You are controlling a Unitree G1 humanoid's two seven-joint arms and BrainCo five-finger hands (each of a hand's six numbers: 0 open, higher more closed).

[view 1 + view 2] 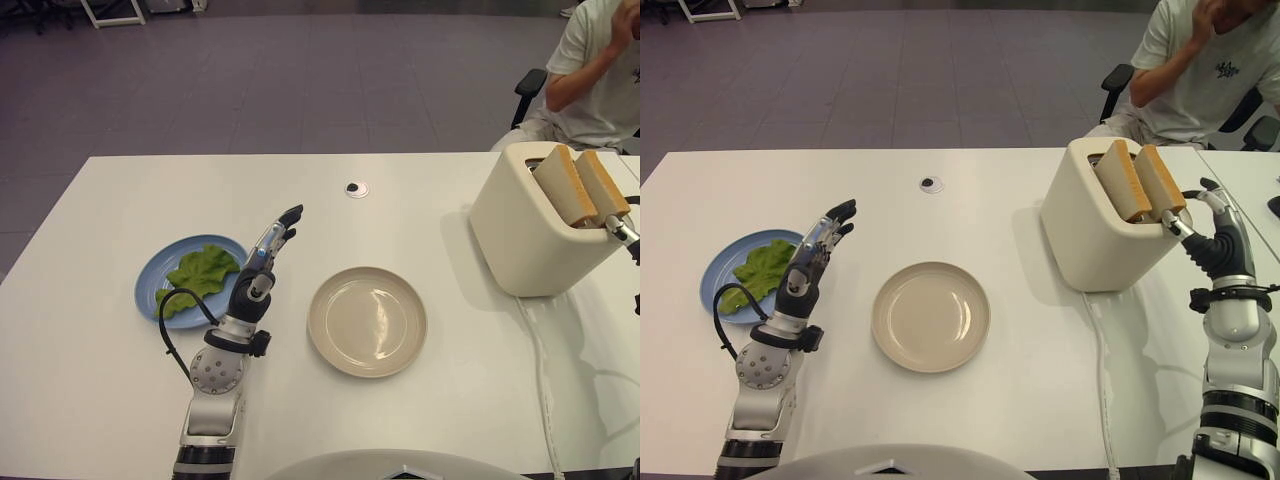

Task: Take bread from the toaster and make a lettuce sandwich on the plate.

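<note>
A cream toaster [530, 235] stands at the table's right with two bread slices [565, 185] [603, 183] sticking out of its slots. My right hand [1218, 238] is just right of the toaster, open, its thumb tip at the lower edge of the right slice [1160, 180]. An empty beige plate [367, 320] lies in the middle. To its left, a blue plate [158, 268] holds a lettuce leaf [205, 270]. My left hand [268, 255] hovers between the two plates, open, fingers stretched forward, holding nothing.
A small round black-and-white disc [356, 189] sits on the table beyond the beige plate. The toaster's white cable [540, 380] runs toward the front edge. A person sits behind the table's far right corner, touching nothing.
</note>
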